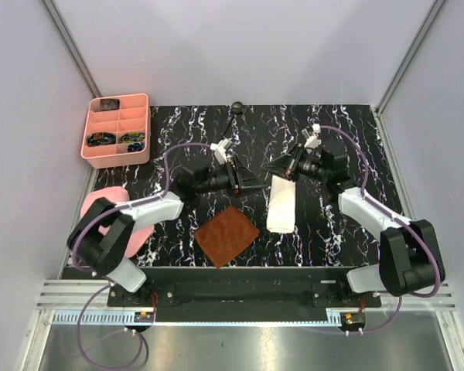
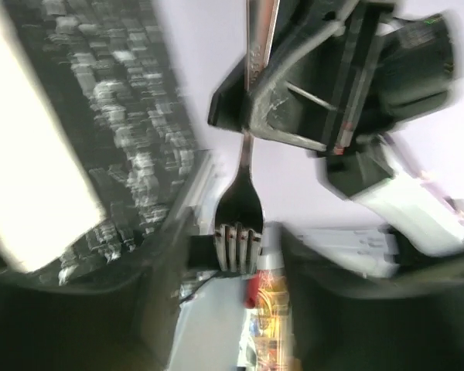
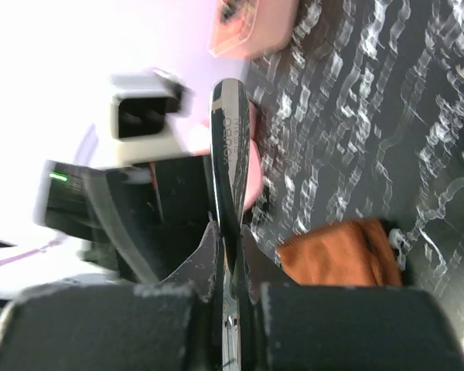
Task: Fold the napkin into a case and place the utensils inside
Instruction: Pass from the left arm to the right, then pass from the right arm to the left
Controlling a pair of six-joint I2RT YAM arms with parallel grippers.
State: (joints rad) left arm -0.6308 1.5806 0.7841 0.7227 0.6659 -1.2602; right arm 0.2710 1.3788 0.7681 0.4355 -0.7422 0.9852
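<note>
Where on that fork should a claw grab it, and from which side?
Pinch the fork across its long slim handle, from the side, clear of the wide pronged head. The right claw grips it that way: the straight handle sits snugly in its grip.

Case (image 1: 282,207) right of mat (image 1: 227,236); tray (image 1: 117,130) behind, far left; fork (image 3: 228,154) in right gripper (image 3: 230,297).

Both arms reach in over the black marbled table (image 1: 348,131), left gripper (image 1: 246,179) facing right gripper (image 1: 284,165), close together. Just near of the right one lies the folded cream-white cloth strip (image 1: 281,209). Brown textured square mat (image 1: 227,236) sits near-left of it, pink plastic compartment tray (image 1: 117,158) far left.
</note>
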